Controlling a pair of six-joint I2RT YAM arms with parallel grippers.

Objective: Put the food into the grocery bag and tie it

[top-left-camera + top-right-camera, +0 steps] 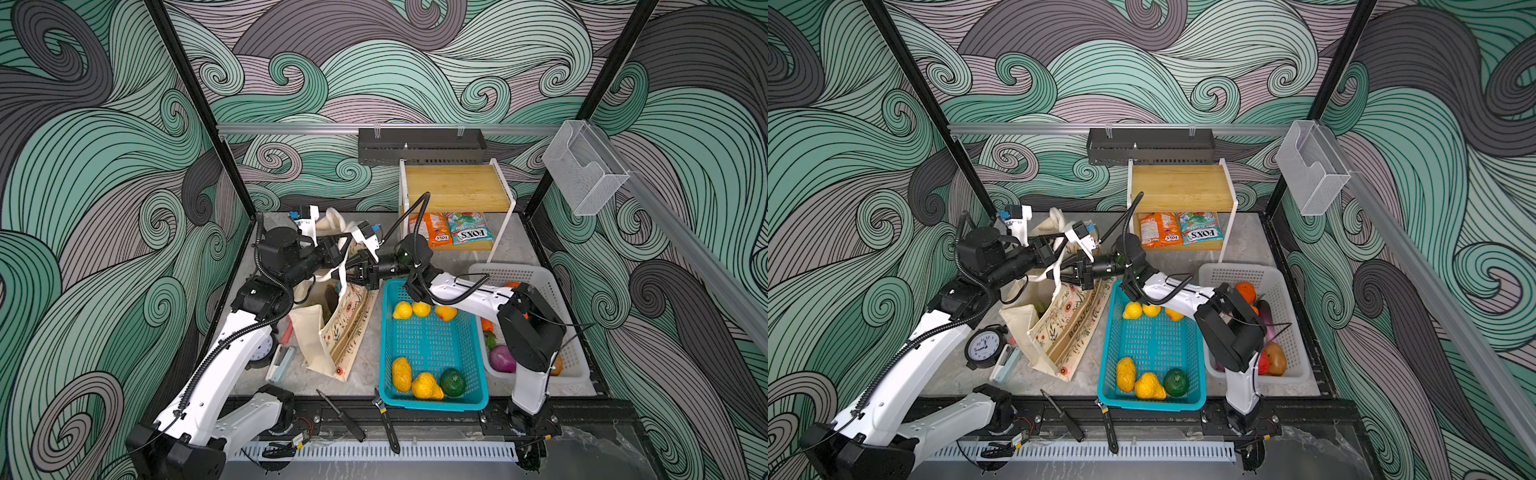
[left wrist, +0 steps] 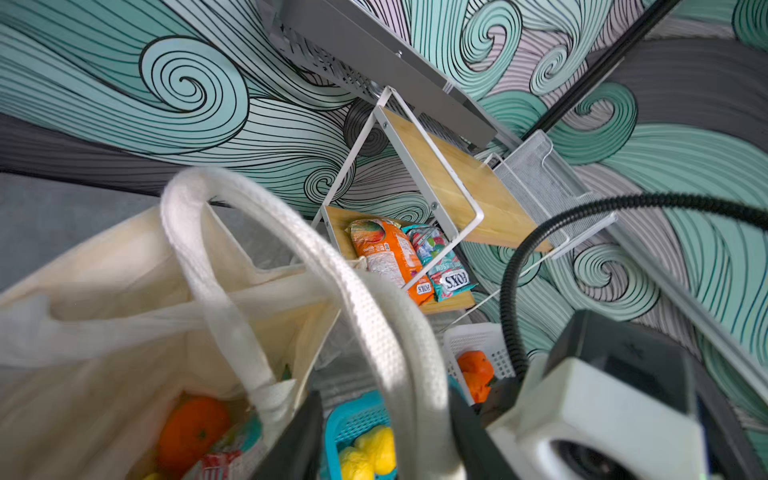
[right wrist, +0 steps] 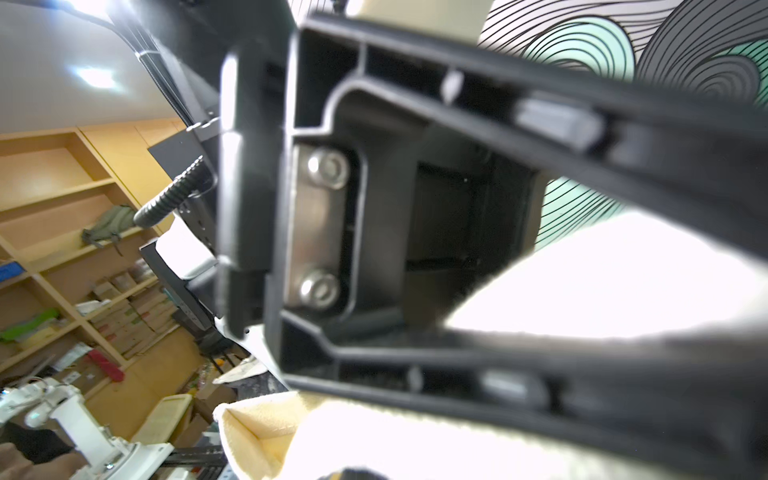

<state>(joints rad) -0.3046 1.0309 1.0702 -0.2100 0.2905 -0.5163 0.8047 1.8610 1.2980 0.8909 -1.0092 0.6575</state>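
The left arm (image 1: pixel 232 357), nearest the lens, is stretched over a clock (image 1: pixel 982 347) toward the grocery bag (image 1: pixel 309 332). The bag is stood left of the table's middle, and an orange (image 2: pixel 193 428) is seen inside it. The left gripper (image 2: pixel 382 444) is held with its jaws parted, a white handle (image 2: pixel 365 316) lying loosely between them. The right gripper (image 1: pixel 349 275) is pinched shut on white handle cloth, presumably so the loops are drawn together for tying. Further right, lemons (image 1: pixel 403 310) are left in the teal basket (image 1: pixel 434 405), and snack packets (image 1: pixel 469 228) on the shelf (image 1: pixel 457 187).
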